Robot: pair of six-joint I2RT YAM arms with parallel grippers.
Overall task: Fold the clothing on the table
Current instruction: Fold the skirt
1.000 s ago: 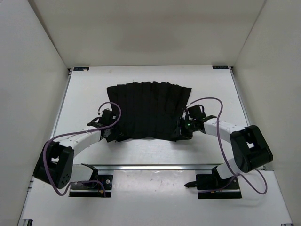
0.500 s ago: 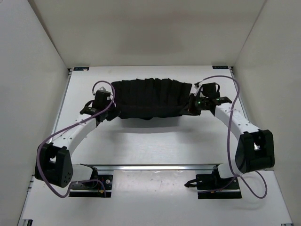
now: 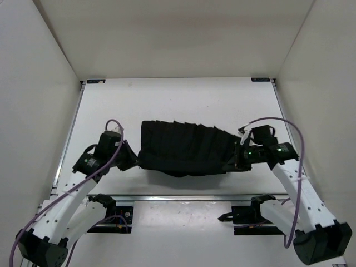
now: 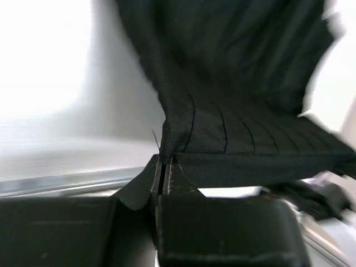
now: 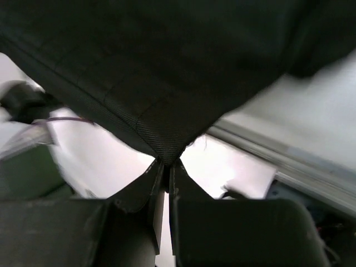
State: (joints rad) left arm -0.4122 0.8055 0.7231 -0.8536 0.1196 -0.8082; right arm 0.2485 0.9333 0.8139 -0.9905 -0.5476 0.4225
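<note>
From the overhead view I have the clothing [image 3: 186, 147] stretched between my two arms over the near half of the table [image 3: 178, 100], its pleated creases running from the far edge to the near edge and its near edge sagging in the middle towards the metal rail [image 3: 183, 197]. A soft shadow lies on the tabletop under that sag; I cannot tell whether any of the fabric is touching the surface. The left gripper [image 3: 132, 161] sits at the garment's left end. On its wrist camera the jaws are pinched almost together, with only a thin slit between the fingertips [image 4: 157, 173], and a corner of the hemmed black cloth is caught right at that slit, the fabric rising up and away from it. The right gripper [image 3: 236, 158] sits at the garment's right end. Its wrist camera shows the same thing: jaws clamped nearly flush on a pointed corner of the fabric, which fans out wide above the fingers [image 5: 156, 177]. Both arms reach inwards from their bases, the grippers well apart with the whole width of the cloth between them.
</note>
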